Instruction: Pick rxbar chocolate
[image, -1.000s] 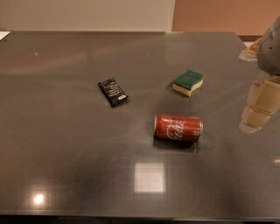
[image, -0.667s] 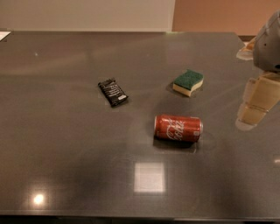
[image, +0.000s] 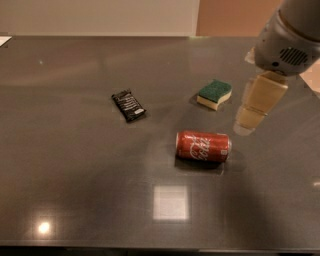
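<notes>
Dark tabletop (image: 70, 200) fills the camera view. My gripper (image: 246, 121) hangs near the right edge, by the soda can's (image: 203, 146) right end; it is open. I should travel left, clear above the sponge, then descend squared across the width of the rxbar chocolate (image: 128, 105). It lies flat left of centre, long axis running far-left to near-right.

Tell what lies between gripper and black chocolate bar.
Camera view: from the gripper at right to the black-wrapped rxbar chocolate, green-and-yellow sponge, then bare dark table, with red soda can off to the near side.
</notes>
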